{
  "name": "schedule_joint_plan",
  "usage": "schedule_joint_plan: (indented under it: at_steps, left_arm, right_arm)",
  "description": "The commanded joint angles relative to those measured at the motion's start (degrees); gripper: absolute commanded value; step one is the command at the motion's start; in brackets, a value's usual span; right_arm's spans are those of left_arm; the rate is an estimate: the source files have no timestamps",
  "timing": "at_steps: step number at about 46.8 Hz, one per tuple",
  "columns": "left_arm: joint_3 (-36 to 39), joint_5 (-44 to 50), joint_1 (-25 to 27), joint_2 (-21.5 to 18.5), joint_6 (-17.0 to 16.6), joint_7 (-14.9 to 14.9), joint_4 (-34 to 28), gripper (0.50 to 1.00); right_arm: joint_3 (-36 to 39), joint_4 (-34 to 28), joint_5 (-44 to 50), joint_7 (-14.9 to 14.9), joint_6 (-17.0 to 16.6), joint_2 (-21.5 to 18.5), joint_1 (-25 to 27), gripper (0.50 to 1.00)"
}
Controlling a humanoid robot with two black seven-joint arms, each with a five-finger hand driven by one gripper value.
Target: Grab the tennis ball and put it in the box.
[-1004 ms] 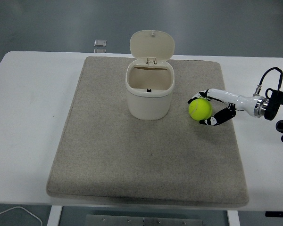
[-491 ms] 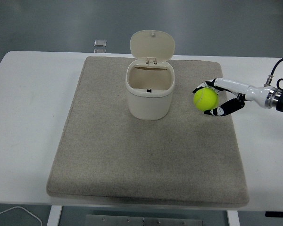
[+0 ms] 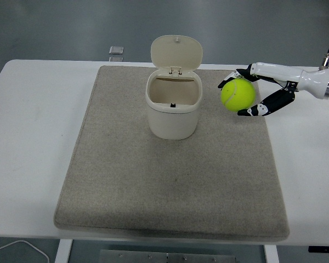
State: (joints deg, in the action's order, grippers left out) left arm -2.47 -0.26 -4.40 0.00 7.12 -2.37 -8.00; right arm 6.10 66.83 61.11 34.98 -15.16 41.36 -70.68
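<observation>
A yellow-green tennis ball point(image 3: 237, 94) hangs in the air over the mat's right side, held by my right hand point(image 3: 245, 92), whose fingers point(image 3: 259, 109) curl around it from behind and below. The ball is to the right of the cream box point(image 3: 174, 104), at about the height of its rim. The box stands upright near the mat's back middle with its hinged lid point(image 3: 176, 52) tipped up and its inside showing. My left arm is out of view.
A grey-beige mat point(image 3: 170, 181) covers most of the white table point(image 3: 33, 137). A small dark square object point(image 3: 116, 50) lies at the table's far edge. A white cable point(image 3: 22, 247) trails below the near left corner.
My right hand has risen off the mat with the tennis ball in it, moving up and toward the back. The box has not moved.
</observation>
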Motion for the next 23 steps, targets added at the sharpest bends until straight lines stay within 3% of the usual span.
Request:
schedule_joint_plan:
  at_steps: [1,15,23]
  left_arm:
    - [0.0,0.0,0.0,0.0,0.0,0.0,0.0,0.996]
    - [0.0,0.0,0.0,0.0,0.0,0.0,0.0,0.996]
    - [0.0,0.0,0.0,0.0,0.0,0.0,0.0,0.996]
  right_arm:
    - [0.7,-0.3,-0.5,-0.1,-0.4,-2.8,-1.7,0.500]
    - [-0.9,-3.2,-3.1,-0.8,1.7,-11.9,-5.0,0.500]
    - [-1.8,-4.5,-2.6,-3.2,2.8,-14.6,-5.5,0.500]
